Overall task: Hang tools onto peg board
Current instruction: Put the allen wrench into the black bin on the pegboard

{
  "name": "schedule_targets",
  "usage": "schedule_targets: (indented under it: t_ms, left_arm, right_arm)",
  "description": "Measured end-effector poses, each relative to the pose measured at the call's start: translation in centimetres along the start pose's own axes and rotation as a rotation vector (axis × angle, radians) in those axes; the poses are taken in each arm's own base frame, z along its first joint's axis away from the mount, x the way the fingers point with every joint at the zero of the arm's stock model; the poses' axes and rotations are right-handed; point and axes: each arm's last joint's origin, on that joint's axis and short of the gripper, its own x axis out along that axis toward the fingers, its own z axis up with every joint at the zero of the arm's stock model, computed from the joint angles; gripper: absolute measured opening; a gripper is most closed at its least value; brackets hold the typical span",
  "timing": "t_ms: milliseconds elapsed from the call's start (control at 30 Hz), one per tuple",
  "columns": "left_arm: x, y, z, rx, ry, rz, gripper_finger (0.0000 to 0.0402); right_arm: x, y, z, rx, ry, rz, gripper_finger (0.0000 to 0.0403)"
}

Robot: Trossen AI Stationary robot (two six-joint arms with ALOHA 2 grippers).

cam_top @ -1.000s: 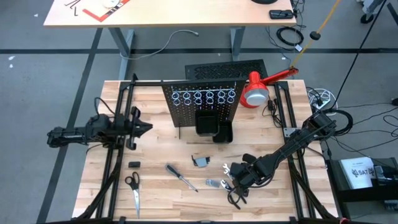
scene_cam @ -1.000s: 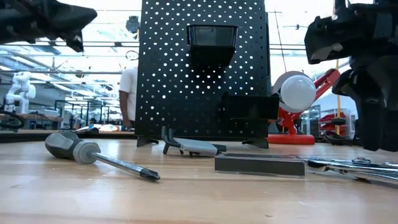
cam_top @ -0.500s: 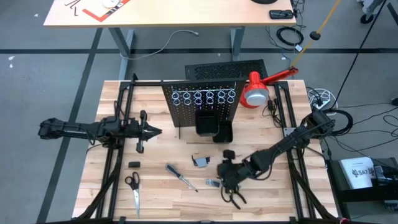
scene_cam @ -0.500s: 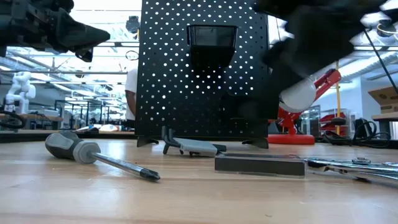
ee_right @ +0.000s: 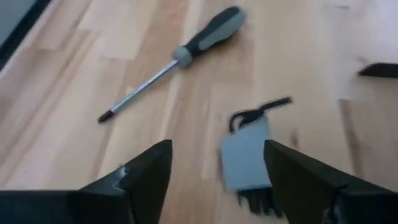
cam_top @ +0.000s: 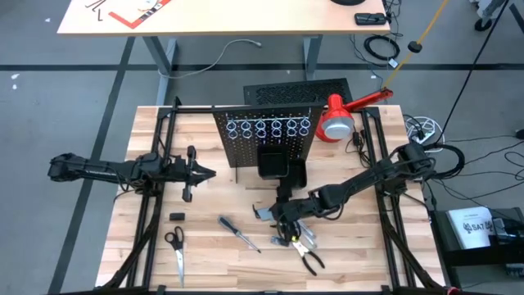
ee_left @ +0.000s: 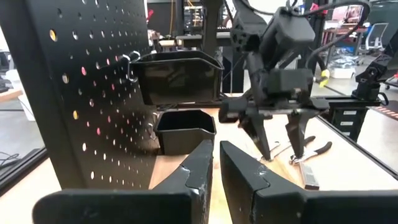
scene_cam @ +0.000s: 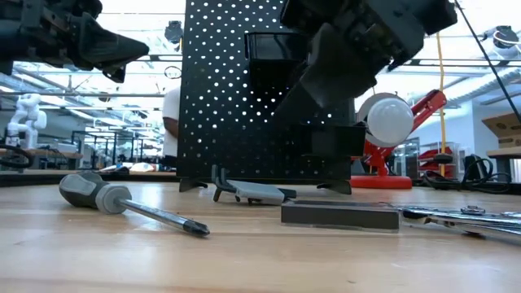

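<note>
Over on the left side of the wooden table (cam_top: 147,246), the left gripper (cam_top: 206,173) hangs level above the boards, its fingers (ee_left: 199,163) drawn almost together with only a thin slit between them and nothing in their hold; it points toward the peg board (cam_top: 266,135). Near the front left corner lie a pair of scissors (cam_top: 175,246) and, just behind them, a small black block (cam_top: 176,216). Further right a screwdriver (cam_top: 238,233) with a dark grey handle lies flat on the table, apart from everything else. Behind it the peg board stands upright at the middle of the table, a row of silver rings (cam_top: 268,126) across its upper part and a black bin (cam_top: 273,162) hooked to its face, with a second black bin (cam_top: 296,176) hooked lower down. In front of the board the right gripper (cam_top: 280,220) hovers with its fingers (ee_right: 146,171) spread wide and empty, directly over a small grey holder of hex keys (ee_right: 247,155). Just to its right, wrenches (scene_cam: 456,216) and black-handled pliers (cam_top: 309,254) lie on the table. A red desk lamp (cam_top: 340,117) stands beside the board's right edge.
</note>
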Motion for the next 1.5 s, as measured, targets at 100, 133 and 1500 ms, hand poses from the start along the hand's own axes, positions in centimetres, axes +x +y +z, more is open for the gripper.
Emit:
schedule_targets:
  t_ms: [100, 133, 1500]
  left_arm:
    - [0.0, 0.0, 0.0, 0.0, -0.001, 0.0, 0.0041]
    - [0.0, 0.0, 0.0, -0.001, 0.0, 0.0, 0.0041]
    - [0.0, 0.1, 0.0, -0.006, 0.0, 0.013, 0.0041]
  right_arm:
    - [1.1, 0.0, -0.7, -0.031, 0.032, -0.012, 0.0278]
    - [1.5, 0.0, -0.9, -0.04, 0.043, -0.033, 0.0281]
    - [7.0, -0.6, 0.9, 0.141, 0.241, -0.131, 0.0191]
